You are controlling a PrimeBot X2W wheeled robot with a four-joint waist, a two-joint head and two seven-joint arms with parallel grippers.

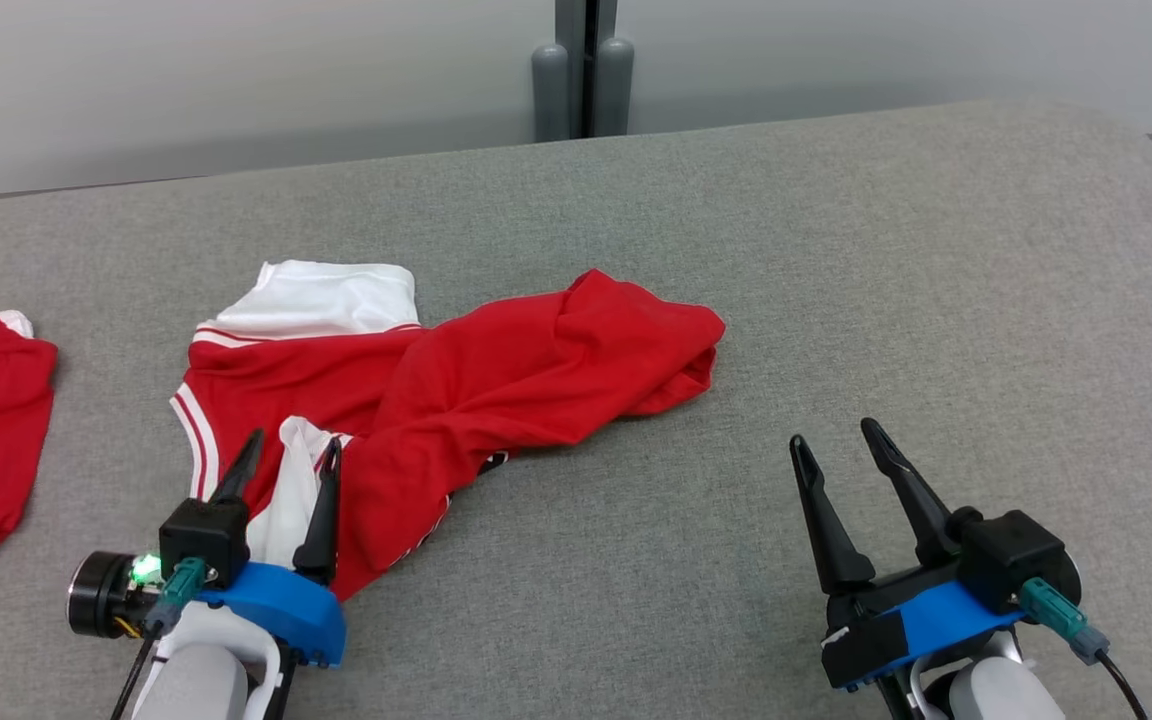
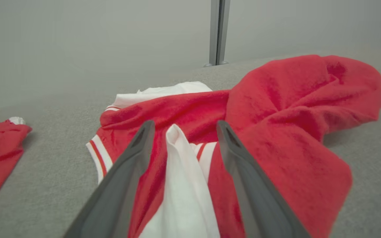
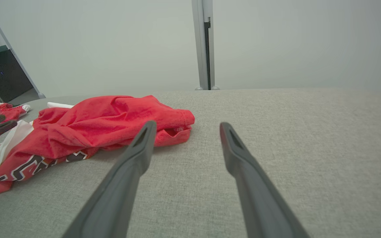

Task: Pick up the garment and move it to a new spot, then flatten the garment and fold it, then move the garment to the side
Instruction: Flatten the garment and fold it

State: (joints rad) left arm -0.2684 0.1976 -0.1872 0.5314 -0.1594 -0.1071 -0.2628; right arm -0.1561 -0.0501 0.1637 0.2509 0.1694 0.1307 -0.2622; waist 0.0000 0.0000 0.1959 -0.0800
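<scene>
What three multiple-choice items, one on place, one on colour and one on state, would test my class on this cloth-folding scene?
1. Where is the right claw?
A. Over the bare grey surface, apart from the garment.
B. Pressing down on the garment.
C. Hanging past the far edge.

2. What colour is the fold of cloth between the fingers of the left claw?
A. Black.
B. White.
C. Green.

3. How does the garment lie?
A. Spread flat.
B. Folded into a neat square.
C. Crumpled and doubled over itself.

Answers:
1 A: in the head view, plain grey fabric lies under and around that claw.
2 B: the left wrist view shows a white fold there.
3 C: its red body is bunched up, with deep creases.
</scene>
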